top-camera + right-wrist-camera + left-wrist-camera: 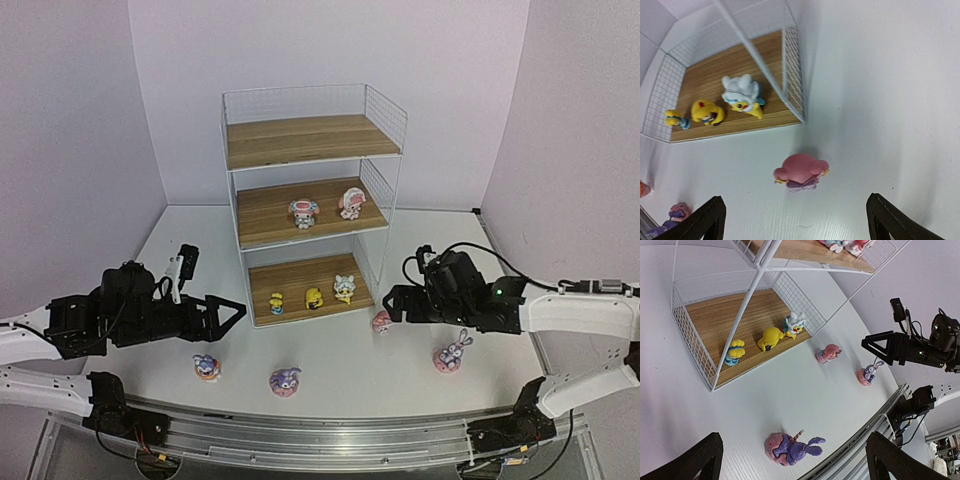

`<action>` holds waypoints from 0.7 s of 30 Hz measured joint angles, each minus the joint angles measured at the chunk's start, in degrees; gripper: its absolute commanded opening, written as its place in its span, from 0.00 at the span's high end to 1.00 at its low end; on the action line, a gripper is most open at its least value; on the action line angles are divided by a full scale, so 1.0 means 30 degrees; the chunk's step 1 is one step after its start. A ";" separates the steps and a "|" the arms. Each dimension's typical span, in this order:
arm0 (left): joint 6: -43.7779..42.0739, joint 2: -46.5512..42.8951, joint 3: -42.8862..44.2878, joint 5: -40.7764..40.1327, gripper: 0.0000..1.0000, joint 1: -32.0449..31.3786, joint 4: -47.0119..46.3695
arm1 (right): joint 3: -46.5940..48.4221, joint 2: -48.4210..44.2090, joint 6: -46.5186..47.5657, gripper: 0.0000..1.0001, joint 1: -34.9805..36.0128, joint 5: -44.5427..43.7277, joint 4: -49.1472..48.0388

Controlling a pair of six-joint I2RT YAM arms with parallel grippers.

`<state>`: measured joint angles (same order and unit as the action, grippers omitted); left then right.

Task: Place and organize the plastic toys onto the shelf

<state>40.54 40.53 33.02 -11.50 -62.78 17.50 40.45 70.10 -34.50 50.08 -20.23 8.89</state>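
Toys number nine: three yellowish ones [314, 298] on the shelf's [300, 142] bottom board, two pink-and-white ones [303, 212] on its middle board, one pink figurine [800, 171] and three purple bunnies [285, 381] on the table [330, 360]. Only the overhead view shows all nine; left gripper [210, 285] and right gripper [407, 277] gape, empty.

White wire-mesh shelf [300, 140] opens frontward; 3 yellowish figurines [314, 297] line its bottom board, 2 pink-and-white figurines [304, 212] its middle board
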 measured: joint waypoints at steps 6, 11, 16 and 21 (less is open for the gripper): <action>0.0675 -0.0163 -0.0678 0.0166 0.00 0.0000 -0.0044 | 0.2302 0.5002 -0.0086 0.18 -0.1605 0.1631 0.0819; 0.1052 -0.0493 -0.1279 0.0303 0.00 0.0000 -0.0059 | 0.3358 0.7544 0.0648 0.18 -0.1696 0.2427 0.0485; 0.1069 -0.0576 -0.1481 0.0420 0.00 0.0000 -0.0278 | 0.2984 0.7505 0.0996 0.18 -0.1689 0.2264 -0.0101; 0.0975 -0.0500 -0.1481 0.0605 0.00 0.0000 -0.0558 | 0.2541 0.7761 0.1566 0.19 -0.1698 0.2489 -0.0627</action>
<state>43.47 39.03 28.58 -9.69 -62.78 15.82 48.07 93.39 -29.80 44.99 -12.77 7.01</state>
